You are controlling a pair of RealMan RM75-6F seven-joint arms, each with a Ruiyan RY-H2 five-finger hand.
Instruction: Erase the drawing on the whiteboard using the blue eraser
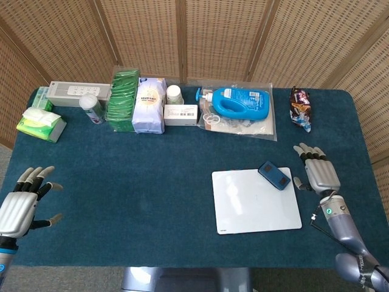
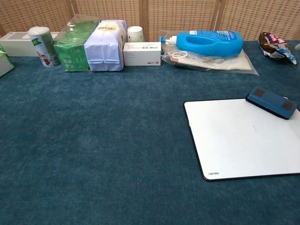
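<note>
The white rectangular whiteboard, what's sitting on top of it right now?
The blue rectangular eraser lies on the far right corner of the white rectangular whiteboard, partly overhanging its edge. A faint small mark shows near the board's middle. Whatever the eraser covers cannot be seen.

I see the table (image 1: 152,182) covered in a matt, napped teal cloth, and on it the whiteboard (image 1: 255,201) looks smooth and faintly glossy within a thin dark rim, with the blue eraser (image 1: 274,175) in matt plastic at its far corner. Both of my hands, the left hand (image 1: 21,204) and the right hand (image 1: 317,170), show brushed silver metal backs with dark plastic fingers. Behind, the blue detergent bottle (image 1: 242,102) is shiny plastic on a clear crinkled plastic bag (image 1: 255,126), and the folding screen (image 1: 182,36) is rough woven cane in wooden frames.
</note>
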